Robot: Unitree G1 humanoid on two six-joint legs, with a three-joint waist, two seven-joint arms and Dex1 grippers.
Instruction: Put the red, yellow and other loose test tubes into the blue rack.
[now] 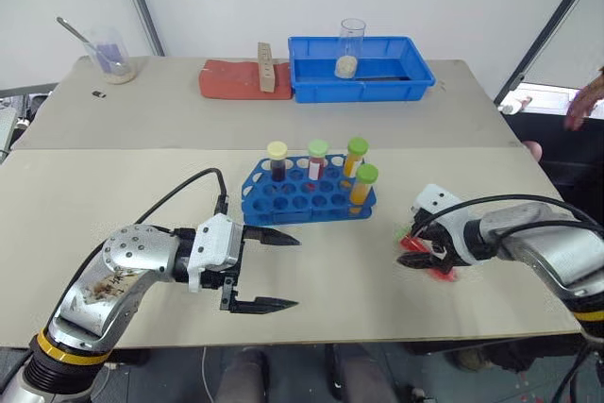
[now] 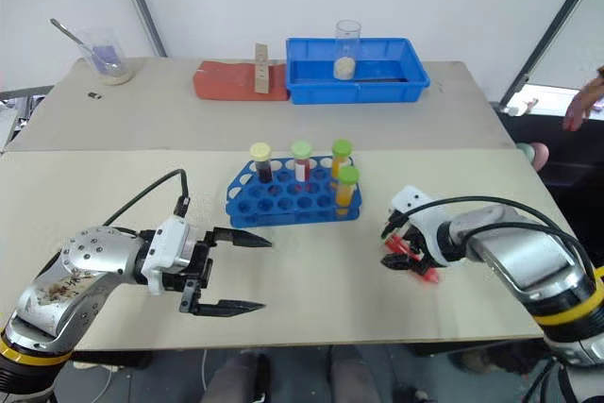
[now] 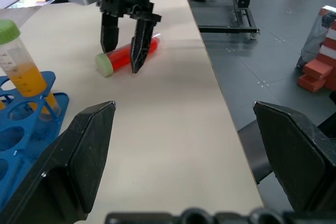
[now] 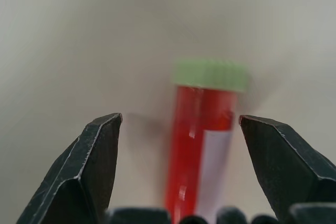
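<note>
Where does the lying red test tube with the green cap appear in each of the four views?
Left eye view: red test tube lower right, under the right pincer.
Right eye view: lower right, under that pincer.
Left wrist view: upper left, between the pincer's fingers.
Right wrist view: centre, between the open fingers.
Shared landmark: its green cap.

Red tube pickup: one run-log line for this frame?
phase: reach | right gripper: open, astride red tube lying on table | left gripper: open, empty | blue rack: four tubes upright
</note>
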